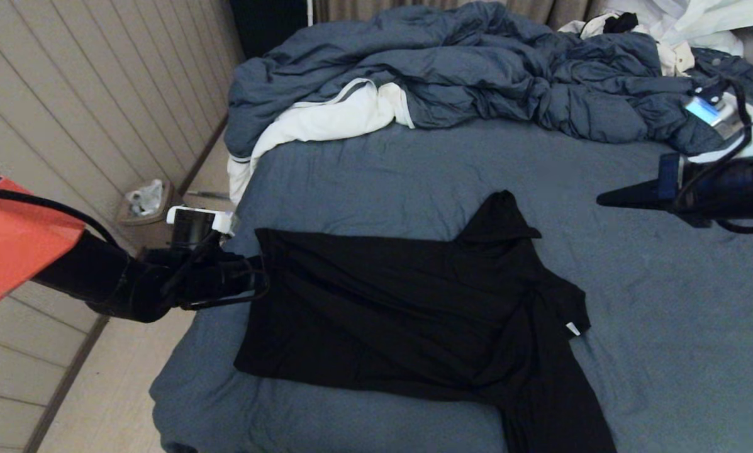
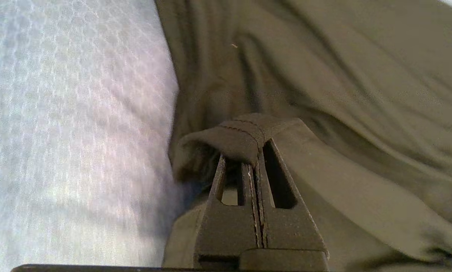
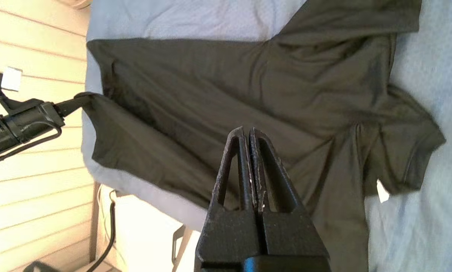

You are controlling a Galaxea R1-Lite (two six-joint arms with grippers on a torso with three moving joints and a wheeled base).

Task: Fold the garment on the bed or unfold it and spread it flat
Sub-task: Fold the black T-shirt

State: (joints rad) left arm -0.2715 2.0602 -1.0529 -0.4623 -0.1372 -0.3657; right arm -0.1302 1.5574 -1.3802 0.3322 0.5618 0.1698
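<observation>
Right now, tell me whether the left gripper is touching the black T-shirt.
Touching. In the left wrist view the left gripper is shut on the hem of the black T-shirt, the stitched edge folded over the fingertips; the right wrist view shows the same pinch.

Lower part of the garment (image 1: 407, 314) cut off by the near edge of the head view. No moon print or lettering to be seen; showing face plain black. Small white tag (image 1: 573, 328) at the right sleeve too small to read. Left tool (image 1: 260, 277) tips buried in the folded hem; pinched edge wrapped over them in the left wrist view. Right tool (image 1: 602, 200) body cut off at the right edge. Bed (image 1: 665, 314) cropped on the right and near sides. Far half covered by the duvet (image 1: 477, 69).
</observation>
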